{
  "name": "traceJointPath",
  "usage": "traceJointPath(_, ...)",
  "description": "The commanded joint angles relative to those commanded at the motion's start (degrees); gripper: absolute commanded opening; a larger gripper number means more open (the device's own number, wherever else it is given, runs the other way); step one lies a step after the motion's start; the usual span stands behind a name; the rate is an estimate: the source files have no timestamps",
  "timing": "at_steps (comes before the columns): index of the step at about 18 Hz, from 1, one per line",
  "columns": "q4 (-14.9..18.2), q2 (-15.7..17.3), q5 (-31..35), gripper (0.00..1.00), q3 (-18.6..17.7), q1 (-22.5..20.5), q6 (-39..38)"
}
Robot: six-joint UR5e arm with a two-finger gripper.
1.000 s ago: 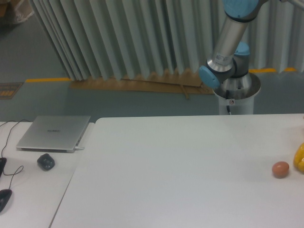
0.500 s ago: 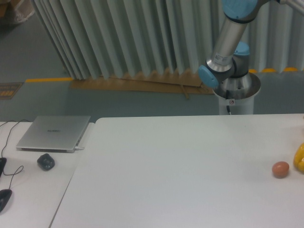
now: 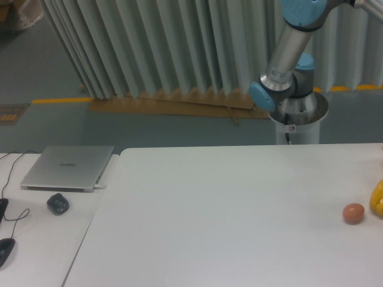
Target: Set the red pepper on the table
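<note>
Nothing much is shifting since a second ago: the arm [image 3: 291, 57] is slowly bringing its tool lower from its pedestal behind the far edge of the bench [image 3: 227, 221], and everything on the bench is sitting just where it was.

Progress-wise, I'm reading this as not done yet. No red pepper is showing anywhere on the white bench top, and none is showing anywhere else from where I'm standing. The arm is rising out of the top right of view, so the tool is out of sight and I cannot tell whether it is released, clenched, or carrying the pepper. If the pepper is up there, the rest of the lowering and letting go is still to come, by my guess.

How the pepper looks, I can't say; it simply isn't showing.

What is lying on the bench: a small orange-pink ball [image 3: 353, 213] near the right edge, and just beside it, cut off by that edge, a yellow object [image 3: 377, 198]. Off to the left, on the smaller desk [image 3: 36, 239], a closed laptop [image 3: 67, 167] and a dark mouse [image 3: 58, 204] are resting.
</note>
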State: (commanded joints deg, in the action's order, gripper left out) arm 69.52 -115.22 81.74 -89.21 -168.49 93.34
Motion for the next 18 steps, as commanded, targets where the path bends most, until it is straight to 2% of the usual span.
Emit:
traceJointPath(3,-0.18,-0.09,0.09,1.00,0.44,0.00,0.00)
traceJointPath(4,-0.18,-0.18,0.52,0.68,0.53,0.00,0.00)
traceJointPath(5,-0.09,-0.18,1.49,0.47,0.62,0.00,0.17)
traceJointPath(17,2.02,2.11,2.38,0.46,1.14,0.00,0.35)
traceJointPath(18,2.11,2.46,2.37,0.43,1.06,0.09,0.26)
